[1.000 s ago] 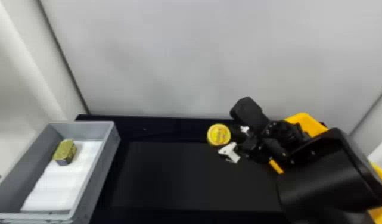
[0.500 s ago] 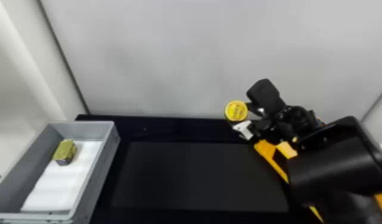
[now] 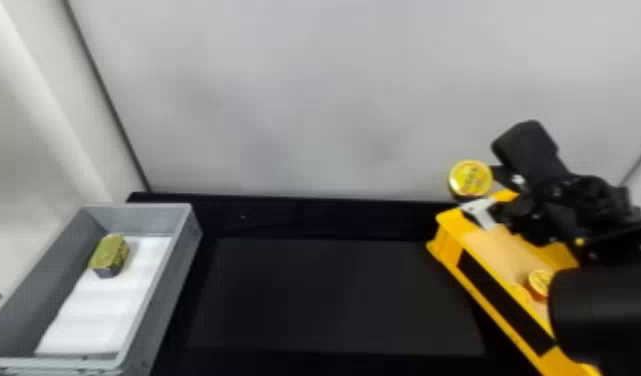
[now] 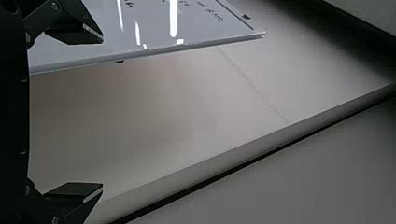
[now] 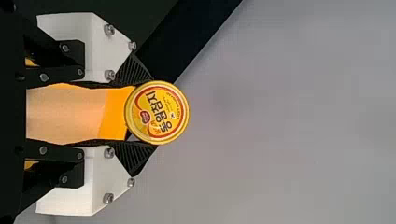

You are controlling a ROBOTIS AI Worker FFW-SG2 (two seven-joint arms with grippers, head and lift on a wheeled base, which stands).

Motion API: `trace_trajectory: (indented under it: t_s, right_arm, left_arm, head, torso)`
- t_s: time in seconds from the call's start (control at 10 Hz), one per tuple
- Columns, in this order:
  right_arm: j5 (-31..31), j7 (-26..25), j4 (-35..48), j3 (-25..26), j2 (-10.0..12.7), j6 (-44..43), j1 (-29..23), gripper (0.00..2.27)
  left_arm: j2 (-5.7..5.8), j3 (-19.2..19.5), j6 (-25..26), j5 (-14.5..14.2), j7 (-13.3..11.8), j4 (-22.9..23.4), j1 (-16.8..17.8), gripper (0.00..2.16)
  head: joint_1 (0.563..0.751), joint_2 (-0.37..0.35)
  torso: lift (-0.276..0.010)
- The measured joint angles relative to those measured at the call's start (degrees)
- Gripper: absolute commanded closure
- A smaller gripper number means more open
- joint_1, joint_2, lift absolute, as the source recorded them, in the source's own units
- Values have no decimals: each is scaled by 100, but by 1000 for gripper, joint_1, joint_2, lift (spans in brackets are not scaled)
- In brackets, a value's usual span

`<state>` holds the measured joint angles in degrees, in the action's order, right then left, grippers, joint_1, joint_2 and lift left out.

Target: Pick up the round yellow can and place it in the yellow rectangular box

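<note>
At the right of the head view, my right gripper (image 3: 486, 197) is shut on the round yellow can (image 3: 470, 178), held over the far end of the yellow rectangular box (image 3: 489, 295). Inside that box stands another round yellow-lidded can (image 3: 539, 283), partly covered by the arm. The right wrist view has the held can (image 5: 157, 112) between the fingertips of my right gripper (image 5: 142, 113), its lid facing the camera, with part of the box (image 5: 116, 112) behind. My left gripper (image 4: 100, 114) is open in the left wrist view, nothing between its fingers.
A grey bin (image 3: 176, 280) with a white liner (image 3: 101, 310) stands at the left of the black table (image 3: 334, 295) and holds a gold-topped block (image 3: 110, 254). A pale wall (image 3: 334, 100) rises behind the table. A whiteboard (image 4: 154, 28) shows in the left wrist view.
My right gripper has moved right with the can still in its hold. The yellow box, earlier mostly behind the arm, has come more into view and now lies under the gripper.
</note>
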<state>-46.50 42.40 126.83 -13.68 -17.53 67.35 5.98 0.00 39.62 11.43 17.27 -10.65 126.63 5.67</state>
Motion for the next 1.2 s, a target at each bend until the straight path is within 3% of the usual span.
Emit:
trace_trajectory:
  t_s: [0.2,0.5,0.8,1.2]
  right_arm:
    - [-267,169,255,226,-203,262,-176,745]
    - [-471,191,345,857,-232,301,-499,745]
    - [-425,160,230,1573,-113,200,-821,745]
    - [198,196,-592,2337,173,-128,-838,745]
  left_arm:
    - [0,11,11,-2,3,14,-20,156]
    - [0,28,17,-4,10,42,-44,156]
    - [0,45,23,-4,21,67,-71,156]
    - [0,34,34,-13,54,90,-105,156]
  head:
    - [686,14]
    - [686,14]
    - [686,14]
    - [686,14]
  torso:
    - [-56]
    - [-56]
    - [-56]
    - [-56]
